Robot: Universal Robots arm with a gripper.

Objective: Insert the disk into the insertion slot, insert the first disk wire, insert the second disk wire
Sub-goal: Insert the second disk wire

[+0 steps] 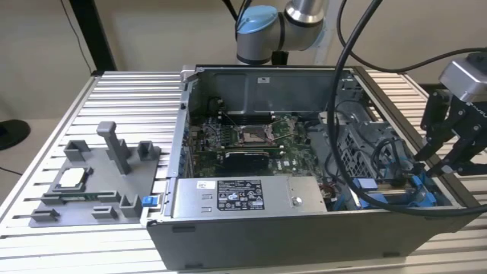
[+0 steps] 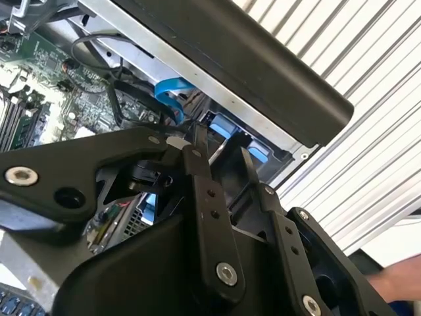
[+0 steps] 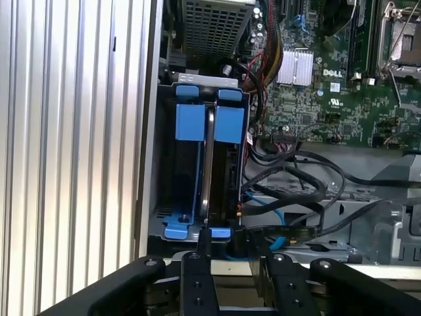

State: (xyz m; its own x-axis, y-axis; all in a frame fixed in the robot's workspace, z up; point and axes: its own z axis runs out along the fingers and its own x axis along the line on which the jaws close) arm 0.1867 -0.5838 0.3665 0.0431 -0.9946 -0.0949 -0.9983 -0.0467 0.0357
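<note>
We judge the disk [image 3: 209,141] already seated in the insertion slot [image 3: 197,227]. Our gripper [image 3: 231,253] hangs just above it, released; we cannot tell the wires' state

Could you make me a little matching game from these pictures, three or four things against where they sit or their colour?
Things:
1. robot hand
2. grey parts tray
3. power supply box
4. drive bay fittings

Descriptions:
A. bright blue
B. on the table, at the exterior view's left of the computer case
C. black, at the case's corner on the exterior view's right
D. grey, with a white label, along the case's near wall

Pairs: 1-C, 2-B, 3-D, 4-A
</note>
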